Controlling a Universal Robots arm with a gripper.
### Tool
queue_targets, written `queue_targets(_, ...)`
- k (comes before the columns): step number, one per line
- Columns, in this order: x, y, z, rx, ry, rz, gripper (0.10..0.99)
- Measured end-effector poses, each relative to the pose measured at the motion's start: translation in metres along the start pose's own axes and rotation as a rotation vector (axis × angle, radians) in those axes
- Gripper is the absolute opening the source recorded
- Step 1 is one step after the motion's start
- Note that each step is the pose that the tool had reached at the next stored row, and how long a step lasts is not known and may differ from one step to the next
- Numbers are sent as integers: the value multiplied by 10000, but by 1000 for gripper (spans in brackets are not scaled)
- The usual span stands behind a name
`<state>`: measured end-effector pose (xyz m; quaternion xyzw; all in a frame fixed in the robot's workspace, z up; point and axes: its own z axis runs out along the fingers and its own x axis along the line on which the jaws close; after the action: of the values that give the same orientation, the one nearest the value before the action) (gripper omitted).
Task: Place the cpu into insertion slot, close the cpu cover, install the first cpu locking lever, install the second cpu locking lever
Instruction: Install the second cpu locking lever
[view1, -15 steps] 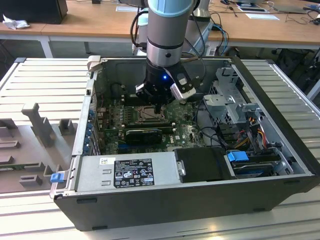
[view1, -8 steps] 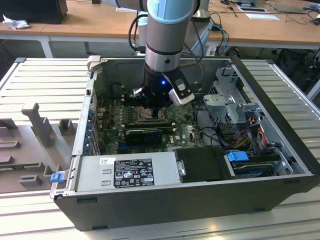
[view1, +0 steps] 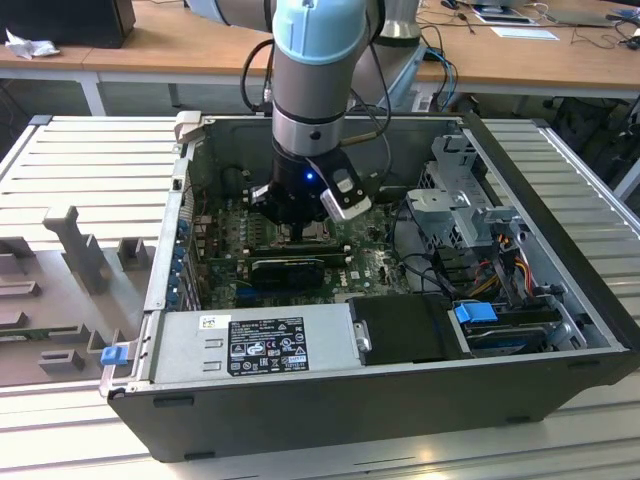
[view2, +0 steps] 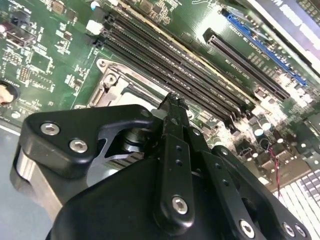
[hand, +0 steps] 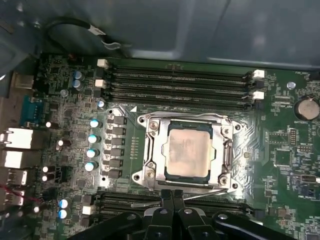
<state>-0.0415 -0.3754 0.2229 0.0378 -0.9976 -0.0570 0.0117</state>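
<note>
Ribbed grey surface carries an open computer case (view1: 560, 330), its green motherboard (hand: 280, 150) facing up. Mid-board, the cpu (hand: 188, 150) sits in the insertion slot (hand: 165, 176) with the cpu cover (hand: 152, 150) down around it. The end effector (hand: 172, 196), fingers pressed together and empty, hovers at the socket's edge beside the thin locking lever (hand: 212, 192), memory slots (hand: 180, 85) lining the far side.

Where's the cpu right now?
In the first wrist view the cpu lies in the slot on the motherboard, framed by the cover, between the memory slots and the hand.
</note>
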Motion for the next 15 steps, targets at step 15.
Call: queue_targets(15, 309, -123, 126, -1109, -117, -49, 106)
